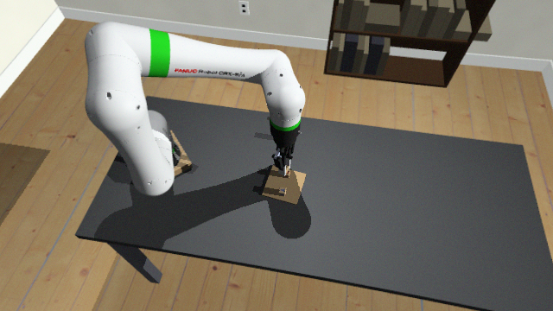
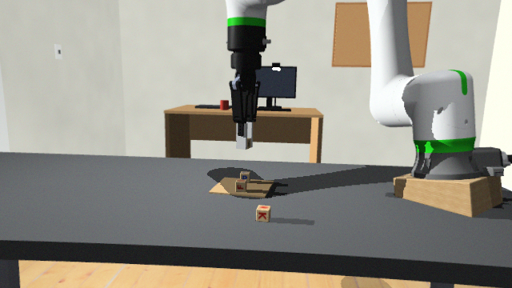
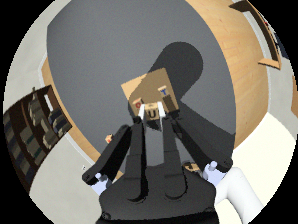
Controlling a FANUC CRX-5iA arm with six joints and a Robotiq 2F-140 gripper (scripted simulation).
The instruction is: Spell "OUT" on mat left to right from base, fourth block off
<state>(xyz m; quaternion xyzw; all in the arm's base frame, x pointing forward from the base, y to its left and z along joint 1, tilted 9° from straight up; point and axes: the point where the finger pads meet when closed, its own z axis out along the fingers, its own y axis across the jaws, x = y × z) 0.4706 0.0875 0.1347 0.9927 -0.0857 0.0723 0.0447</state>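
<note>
Exterior view: jaws are gripping a small letter block (image 2: 244, 142) by opposite sides above the mat (image 2: 221, 187); it is looking light and rigid.

I've got one small wooden letter block (image 2: 244, 142) hanging above the tan square mat (image 2: 221, 188), two blocks (image 2: 242, 182) on it, red-K block (image 2: 263, 213) off.

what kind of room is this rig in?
Looks like a home office or study, not a factory cell. Wood plank floor, a dark bookshelf with books against the wall, and behind the work table a wooden desk with a monitor and a corkboard.
</note>
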